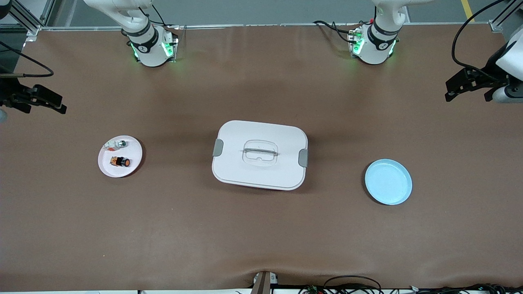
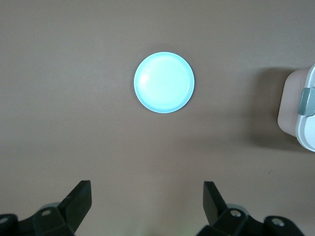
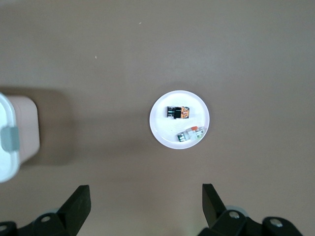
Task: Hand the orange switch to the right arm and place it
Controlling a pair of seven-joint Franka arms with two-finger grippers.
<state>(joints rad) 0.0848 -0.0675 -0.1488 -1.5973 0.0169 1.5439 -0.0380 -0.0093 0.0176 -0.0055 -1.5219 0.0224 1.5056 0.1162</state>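
Note:
The orange switch (image 1: 120, 162) lies on its side on a small white plate (image 1: 132, 165) toward the right arm's end of the table. It also shows in the right wrist view (image 3: 177, 112) on that plate (image 3: 165, 125). My right gripper (image 1: 43, 107) (image 3: 145, 192) hangs open and empty over the table's edge at that end, high above the plate. My left gripper (image 1: 468, 93) hangs open and empty over the left arm's end of the table, high above it (image 2: 146, 191). A light blue plate (image 1: 388, 181) lies empty there (image 2: 164, 82).
A small silver-capped white part with red bits (image 1: 116, 144) shares the white plate with the switch (image 3: 191, 133). A white lidded box with grey clips (image 1: 260, 155) stands at the table's middle, between the two plates. Cables lie along the table's near edge.

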